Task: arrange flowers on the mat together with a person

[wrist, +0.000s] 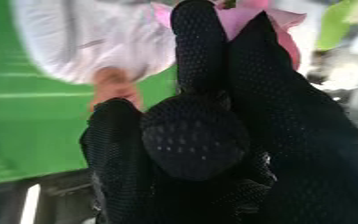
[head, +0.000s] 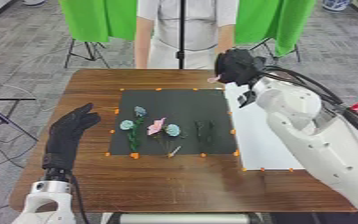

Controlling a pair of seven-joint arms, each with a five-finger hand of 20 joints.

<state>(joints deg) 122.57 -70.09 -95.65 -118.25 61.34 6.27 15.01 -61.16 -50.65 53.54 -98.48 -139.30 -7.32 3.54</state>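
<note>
Left robot hand [head: 66,131], relaxed open beside the black mat [head: 171,95]; blue flowers [head: 127,125] lie there. Farther out, the right robot hand [head: 238,67] pinches a pink flower, and the wrist view reveals its broad petals [wrist: 286,21]!

the brown wooden worktop [head: 167,192] carries a flat dark mat [head: 180,100], and just beside it, on the robot's right, a long white sheet [head: 262,145]; small orange pieces [head: 135,155] sit along their edges.
</note>
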